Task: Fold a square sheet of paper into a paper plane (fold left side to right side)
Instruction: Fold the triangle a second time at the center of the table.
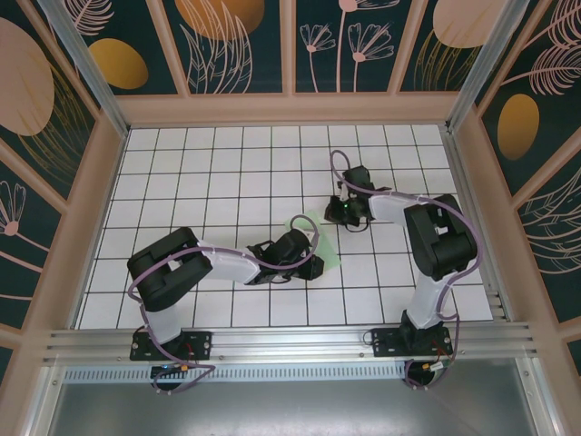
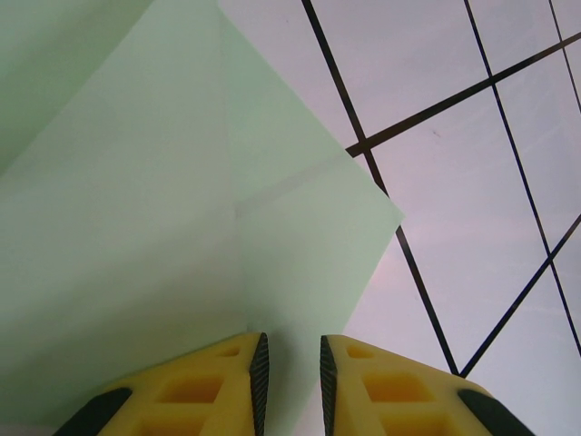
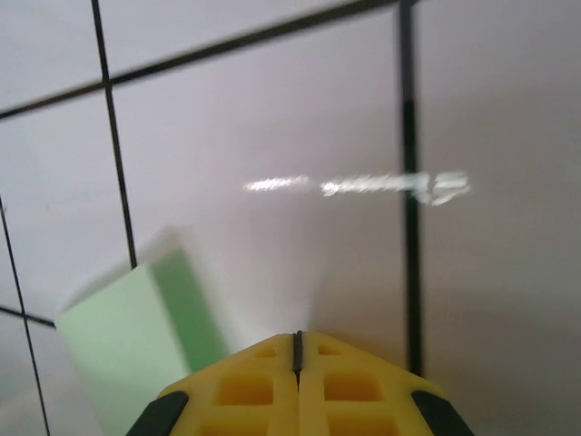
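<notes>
Folding is judged under way: the creased square sheet of paper (image 2: 163,227) lies on the gridded table (image 2: 472,182). The left gripper (image 2: 292,350) is narrowly parted over it, the right gripper (image 3: 297,341) pressed together beside it; pinching its left edge is called for next.

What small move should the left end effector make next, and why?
Probably ease the left end effector down and close it on the creased green sheet. Its fingers stand slightly apart above the sheet's edge and pinch nothing visible, while the shut right end effector sits beside another corner and seems to hold none of it.
</notes>
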Tool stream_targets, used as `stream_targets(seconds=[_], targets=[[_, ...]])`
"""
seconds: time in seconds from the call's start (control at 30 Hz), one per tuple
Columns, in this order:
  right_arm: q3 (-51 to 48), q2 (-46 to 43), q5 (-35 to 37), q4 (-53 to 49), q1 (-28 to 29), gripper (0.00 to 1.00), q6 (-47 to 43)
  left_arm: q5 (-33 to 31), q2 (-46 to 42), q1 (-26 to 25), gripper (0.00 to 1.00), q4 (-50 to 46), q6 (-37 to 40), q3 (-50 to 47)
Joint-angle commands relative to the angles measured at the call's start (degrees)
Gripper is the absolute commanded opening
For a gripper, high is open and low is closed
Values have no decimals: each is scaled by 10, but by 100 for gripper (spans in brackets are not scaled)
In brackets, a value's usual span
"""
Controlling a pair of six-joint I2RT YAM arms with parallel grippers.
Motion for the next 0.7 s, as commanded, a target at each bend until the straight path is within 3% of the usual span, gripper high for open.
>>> stream_targets(seconds=[0.0, 0.33, 0.67], targets=[[-4, -53, 4, -1, 1, 0, -12, 18, 11, -11, 26, -83, -13, -21], [-149, -122, -139, 73, 41, 0, 61, 17, 11, -11, 26, -84, -11, -21], [-165, -132, -126, 67, 56, 0, 58, 15, 12, -12, 26, -89, -10, -17]])
